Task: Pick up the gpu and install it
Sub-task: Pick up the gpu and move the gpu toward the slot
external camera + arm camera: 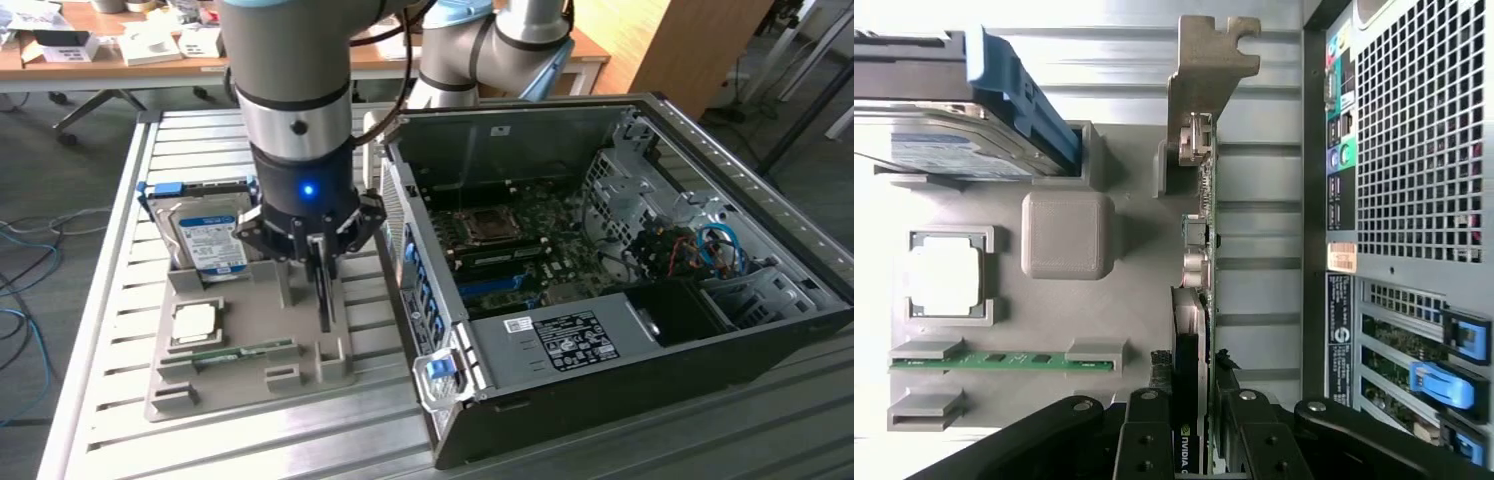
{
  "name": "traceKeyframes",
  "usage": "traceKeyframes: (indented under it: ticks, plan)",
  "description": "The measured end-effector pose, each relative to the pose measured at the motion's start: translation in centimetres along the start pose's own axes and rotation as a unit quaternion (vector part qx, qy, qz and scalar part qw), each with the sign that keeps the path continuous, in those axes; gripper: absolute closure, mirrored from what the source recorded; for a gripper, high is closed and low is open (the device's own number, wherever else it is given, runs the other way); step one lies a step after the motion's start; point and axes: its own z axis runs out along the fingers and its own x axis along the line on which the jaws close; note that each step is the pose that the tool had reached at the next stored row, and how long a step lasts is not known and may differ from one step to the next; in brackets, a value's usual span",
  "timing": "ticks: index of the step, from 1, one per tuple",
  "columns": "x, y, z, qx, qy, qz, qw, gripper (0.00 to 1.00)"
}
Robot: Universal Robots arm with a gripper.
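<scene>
In the exterior view, the tray (200, 390) holds a drive (207, 240) at 12 o'clock, a CPU (196, 322), a memory stick (247, 352) and the gpu (1194, 265), on edge at 3 o'clock. The gripper (1194, 410) clamps the gpu's faces, and the gripped end is cut off. The open case (641, 400) stands at the tray's 3 o'clock.

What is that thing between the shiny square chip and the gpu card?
A plain grey square block, raised from the grey holder tray, sits between the chip and the gpu. The wrist view shows it clearly.
</scene>
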Motion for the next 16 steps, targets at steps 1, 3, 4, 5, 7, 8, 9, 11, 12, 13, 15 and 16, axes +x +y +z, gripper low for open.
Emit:
traceKeyframes:
  ticks: [1,3,4,5,7,8,9,11,12,13,15,16]
  plan:
    - [0.0,0.02,-0.33,0.0,0.0,0.0,1.0,0.74]
    - [0.0,0.05,-1.04,0.0,0.0,0.0,1.0,0.74]
    - [-0.1,0.07,-1.38,0.0,0.0,0.0,1.0,0.74]
    - [-0.1,0.09,-1.79,0.0,0.0,0.0,1.0,0.74]
    - [-0.1,0.13,-2.53,0.0,0.0,0.0,1.0,0.74]
    - [-0.1,0.15,-2.9,0.0,0.0,0.0,1.0,0.74]
    - [-0.1,0.17,-3.3,0.0,0.0,0.0,1.0,0.74]
    - [-0.1,0.22,-4.16,0.0,0.0,0.0,1.0,0.74]
    - [-0.2,0.24,-4.6,0.0,0.0,0.0,1.0,0.74]
    - [-0.2,0.27,-5.09,0.0,0.0,0.0,1.0,0.74]
    - [-0.2,0.32,-5.98,0.0,0.0,0.0,1.0,0.74]
    - [-0.2,0.34,-6.43,0.0,0.0,0.0,1.0,0.74]
